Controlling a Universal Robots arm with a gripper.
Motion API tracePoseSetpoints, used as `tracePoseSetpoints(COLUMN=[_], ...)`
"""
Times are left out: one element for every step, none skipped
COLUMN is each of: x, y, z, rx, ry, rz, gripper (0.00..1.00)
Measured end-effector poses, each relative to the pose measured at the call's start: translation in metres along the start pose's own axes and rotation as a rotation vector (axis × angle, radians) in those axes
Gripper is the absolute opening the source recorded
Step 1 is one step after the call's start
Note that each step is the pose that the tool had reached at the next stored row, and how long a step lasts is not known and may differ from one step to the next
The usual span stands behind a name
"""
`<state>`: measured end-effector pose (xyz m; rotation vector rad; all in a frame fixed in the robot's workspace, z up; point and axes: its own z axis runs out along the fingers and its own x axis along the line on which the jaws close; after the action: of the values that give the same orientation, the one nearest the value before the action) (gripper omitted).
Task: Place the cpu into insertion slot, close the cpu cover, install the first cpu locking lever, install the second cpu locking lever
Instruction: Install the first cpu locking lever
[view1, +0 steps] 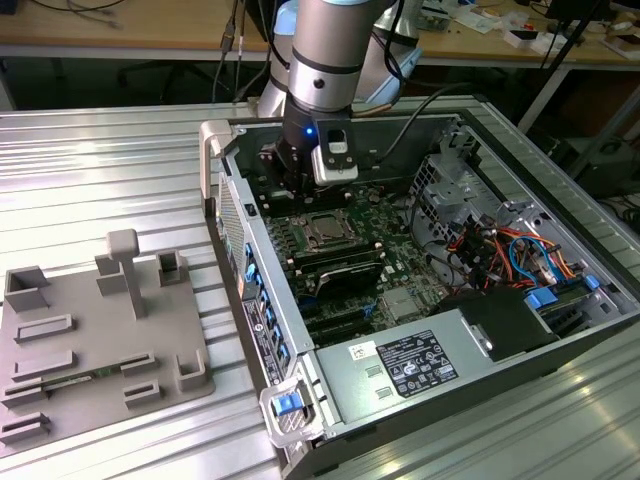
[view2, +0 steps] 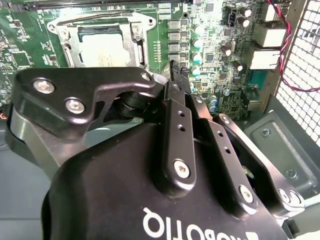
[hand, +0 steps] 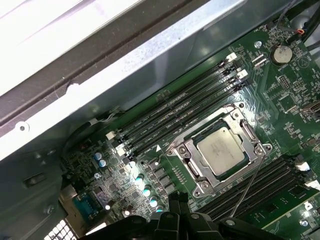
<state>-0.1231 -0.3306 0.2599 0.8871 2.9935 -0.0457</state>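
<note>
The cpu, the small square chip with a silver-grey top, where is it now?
In the first wrist view the cpu lies in the silver-rimmed insertion slot on the green motherboard, next to the long black memory slots.

1. This is a robotics lab or workshop.
2. A robot arm (view1: 325, 50) reaches into an open computer case (view1: 255, 300) lying on its side, with the motherboard (hand: 280, 95) and cpu (hand: 221, 150) laid bare.
3. The case rests on a ribbed metal bench (view1: 100, 170), beside a grey fixture plate (view1: 60, 360) of moulded holders.
4. Behind it stand long wooden desks (view1: 120, 35) strewn with cables (view1: 100, 12) and small parts.
</note>
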Motion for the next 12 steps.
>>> tracePoseSetpoints(x=[0.0001,0.0001,0.0001,0.0001,0.0001,0.0001,0.0001,0.0001,0.0001,0.0001,0.0001,0.0001], y=[0.0,0.0,0.0,0.0,-0.0001,-0.0001,-0.0001,-0.0001,-0.0001,-0.0001,-0.0001,-0.0001], z=[0.0001,0.0002,0.0001,0.0002,0.0002,0.0002,0.0002,0.0002,0.0002,0.0002,0.0002,0.0002], rx=[0.0,0.0,0.0,0.0,0.0001,0.0001,0.0,0.0,0.0,-0.0001,0.0,0.0], ry=[0.0,0.0,0.0,0.0,0.0,0.0,0.0,-0.0001,0.0,0.0,0.0,0.0], rz=[0.0,0.0,0.0,0.0,0.0,0.0,0.0,0.0,0.0,0.0,0.0,0.0], gripper=[0.11,0.11,0.11,0.11,0.11,0.11,0.11,0.11,0.11,0.11,0.11,0.11])
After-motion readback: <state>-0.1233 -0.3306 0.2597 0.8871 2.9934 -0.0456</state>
